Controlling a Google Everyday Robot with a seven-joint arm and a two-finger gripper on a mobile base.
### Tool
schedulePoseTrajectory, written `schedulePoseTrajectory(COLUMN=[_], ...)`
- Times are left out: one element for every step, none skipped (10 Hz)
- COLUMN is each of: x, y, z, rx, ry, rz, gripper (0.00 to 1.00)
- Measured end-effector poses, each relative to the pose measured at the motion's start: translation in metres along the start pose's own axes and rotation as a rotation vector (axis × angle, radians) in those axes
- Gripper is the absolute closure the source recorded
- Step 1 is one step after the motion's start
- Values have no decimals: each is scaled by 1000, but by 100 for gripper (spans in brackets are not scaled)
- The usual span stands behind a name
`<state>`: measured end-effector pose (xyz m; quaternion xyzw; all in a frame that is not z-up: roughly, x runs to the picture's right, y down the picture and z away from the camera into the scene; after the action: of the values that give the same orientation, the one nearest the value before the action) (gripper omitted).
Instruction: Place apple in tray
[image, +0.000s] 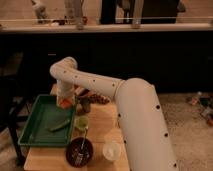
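The green tray (35, 131) lies on the left of the wooden table. The orange-red apple (65, 103) shows at the end of my white arm, over the tray's far right part. My gripper (65, 100) is at the apple, above the tray's right rim, and seems to hold it. A long green thing (59, 125) lies inside the tray.
A pale green cup (81, 123) stands just right of the tray. A dark brown bowl (79, 151) with a utensil sits at the front. A white cup (111, 150) stands to its right. Dark items (92, 99) lie at the table's back. My arm spans the table's right side.
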<state>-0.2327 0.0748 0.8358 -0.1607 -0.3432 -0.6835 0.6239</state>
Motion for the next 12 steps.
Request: schedulePoseTrajectory(x=[2, 4, 12, 16, 19, 22, 24, 25, 26, 26, 27, 26], y=[-1, -2, -7, -11, -14, -18, -22, -25, -29, -33, -36, -37], z=[3, 4, 8, 9, 9, 9, 10, 10, 10, 11, 12, 13], rx=[6, 9, 21, 25, 26, 28, 28, 29, 28, 30, 32, 31], ry=[-1, -2, -3, -4, -4, -4, -6, -6, -10, -13, -17, -19], rz=[1, 2, 1, -5, -12, -19, -26, -34, -46, -57, -63, -65], gripper=[100, 100, 100, 100, 100, 100, 100, 100, 100, 100, 100, 99])
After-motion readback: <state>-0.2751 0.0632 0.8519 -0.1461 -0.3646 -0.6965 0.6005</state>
